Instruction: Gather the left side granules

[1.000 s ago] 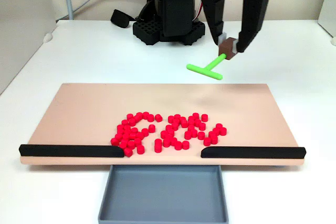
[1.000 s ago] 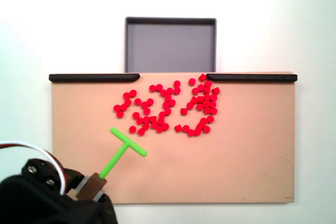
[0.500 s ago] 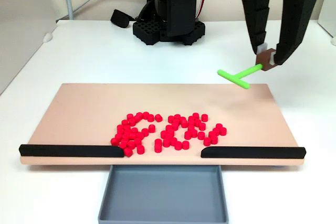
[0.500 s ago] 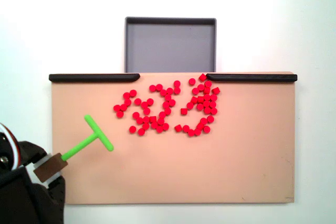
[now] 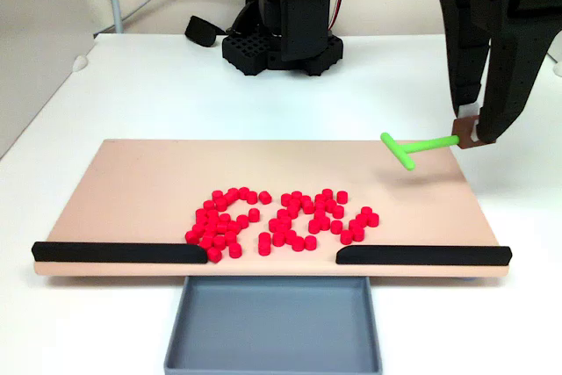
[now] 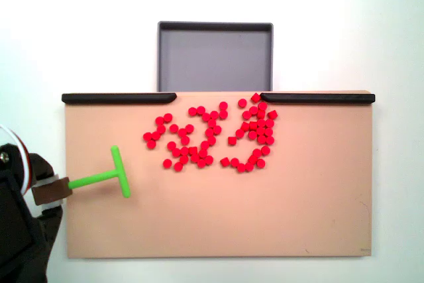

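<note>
Indoors, white table [image 5: 132, 103], tan board [image 6: 265, 217], red granules [image 5: 281, 217], end effector [image 5: 467, 132] clamped on green pusher [image 6: 109, 175].

**Pusher held at the board's left edge**

The gripper [image 6: 50, 191] clamps the brown block of the green T-shaped pusher [image 6: 109, 175] at the left edge of the tan board [image 6: 298, 230]. The crossbar lies over the board, left of the red granules [image 6: 212, 136], apart from them. The granules cluster near the board's top edge, below the grey tray [image 6: 215, 57] and between two black strips [image 6: 119, 98]
</note>
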`<act>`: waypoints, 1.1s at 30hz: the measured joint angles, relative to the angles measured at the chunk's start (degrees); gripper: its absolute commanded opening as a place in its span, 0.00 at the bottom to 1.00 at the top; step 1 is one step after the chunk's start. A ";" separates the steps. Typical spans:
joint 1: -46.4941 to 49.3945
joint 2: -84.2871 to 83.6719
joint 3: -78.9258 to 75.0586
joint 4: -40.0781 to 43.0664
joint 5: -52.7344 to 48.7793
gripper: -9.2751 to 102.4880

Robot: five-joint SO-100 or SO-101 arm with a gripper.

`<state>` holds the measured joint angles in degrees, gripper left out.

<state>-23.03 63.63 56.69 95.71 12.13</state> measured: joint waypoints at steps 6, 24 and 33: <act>0.00 -1.41 -2.29 0.09 7.03 0.08; 0.26 -7.65 -9.32 -0.44 5.80 0.08; 1.41 -10.63 -11.87 -0.44 5.36 0.08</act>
<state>-21.62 53.00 44.82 95.27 17.49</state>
